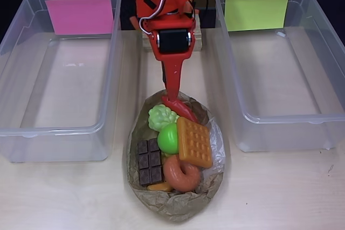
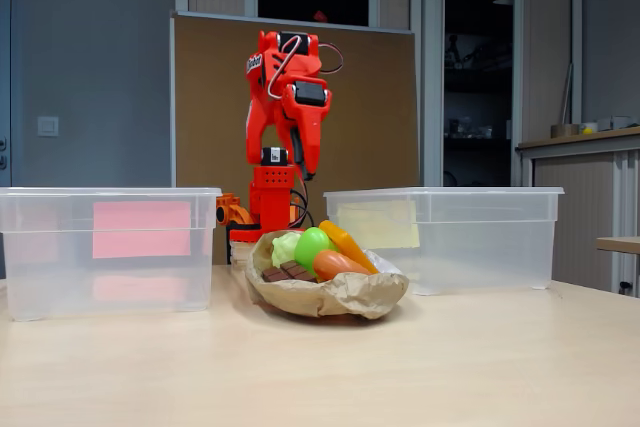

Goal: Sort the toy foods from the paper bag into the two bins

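Toy foods (image 1: 171, 149) all sit in the paper bag (image 1: 178, 203); sorting not started, gripper (image 1: 173, 94) closed, needs first grasp.

Gripper (image 1: 173, 96) jaws closed; banana (image 1: 160, 187) half-buried

The paper bag (image 1: 175, 200) lay between the two bins (image 1: 59, 127) (pink label left, yellow-green right), heaped with toy foods (image 1: 172, 152). The red arm's gripper (image 1: 172, 92) hung over the bag's far edge.
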`<action>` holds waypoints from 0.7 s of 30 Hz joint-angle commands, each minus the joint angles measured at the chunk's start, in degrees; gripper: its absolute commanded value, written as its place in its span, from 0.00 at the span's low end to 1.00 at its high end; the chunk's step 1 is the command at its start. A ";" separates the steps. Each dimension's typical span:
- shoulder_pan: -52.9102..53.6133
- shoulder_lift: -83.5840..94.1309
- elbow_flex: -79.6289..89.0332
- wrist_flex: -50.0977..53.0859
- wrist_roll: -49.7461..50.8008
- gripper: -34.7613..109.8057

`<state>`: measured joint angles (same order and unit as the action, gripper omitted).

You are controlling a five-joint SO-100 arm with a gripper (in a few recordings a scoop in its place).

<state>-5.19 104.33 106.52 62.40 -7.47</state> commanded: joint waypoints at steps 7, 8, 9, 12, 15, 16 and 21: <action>-5.45 -7.38 -3.96 -14.06 39.90 0.24; -5.98 -8.17 -4.22 -14.50 46.41 0.24; -6.59 -9.05 -4.48 -15.03 48.34 0.24; -8.44 -10.90 -4.75 -20.74 48.43 0.24; -8.88 -12.04 -4.57 -27.25 54.14 0.24; -9.40 -12.66 -5.62 -26.81 57.92 0.24; -9.76 -14.68 -8.53 -25.84 55.72 0.24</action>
<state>-14.59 88.68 99.58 36.91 48.34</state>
